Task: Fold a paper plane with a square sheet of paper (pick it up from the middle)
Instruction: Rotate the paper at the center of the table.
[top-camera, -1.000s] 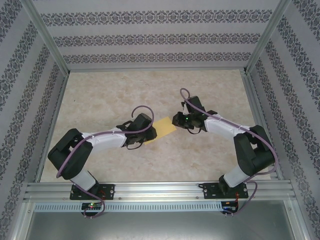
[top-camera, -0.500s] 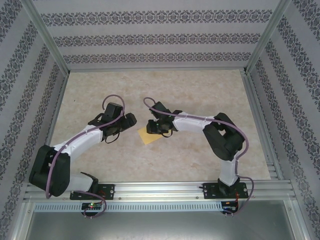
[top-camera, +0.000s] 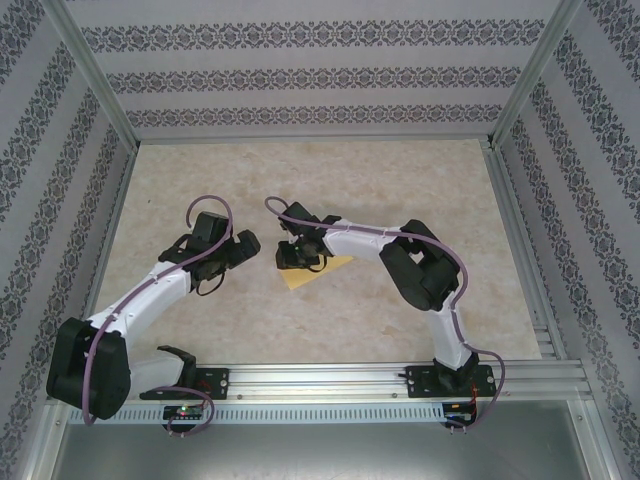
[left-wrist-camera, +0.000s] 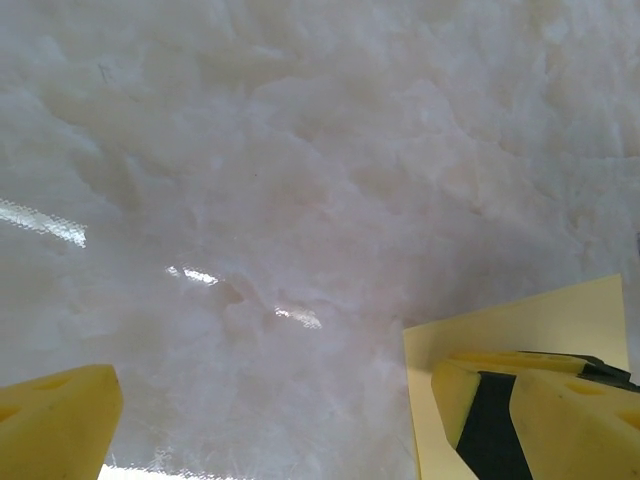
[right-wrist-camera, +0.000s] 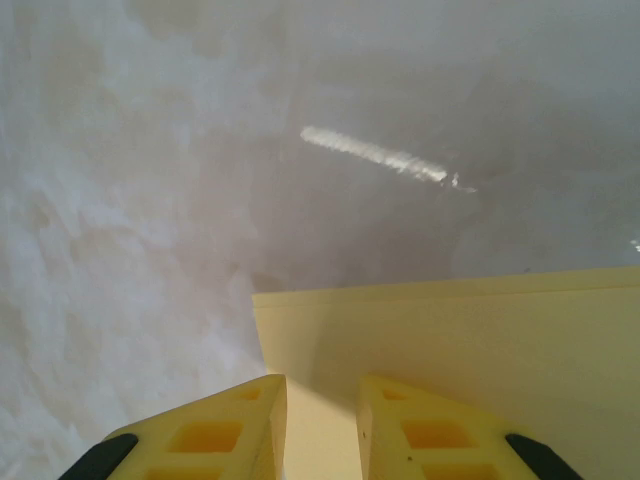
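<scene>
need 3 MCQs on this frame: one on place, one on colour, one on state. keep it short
1. Where does the square sheet of paper lie?
A) on the table, at the tip of the right gripper
B) against the back wall
C) on the metal rail by the arm bases

2. What colour is the sheet?
A) white
B) yellow
C) blue

3. How do the jaws of the left gripper stand?
A) shut on the sheet
B) shut on nothing
C) wide apart

Answers:
1 A: the top view shows it flat on the table, partly under the right gripper.
2 B: it reads yellow in the top view and both wrist views.
3 C: the left wrist view shows a wide stretch of bare table between them.
</scene>
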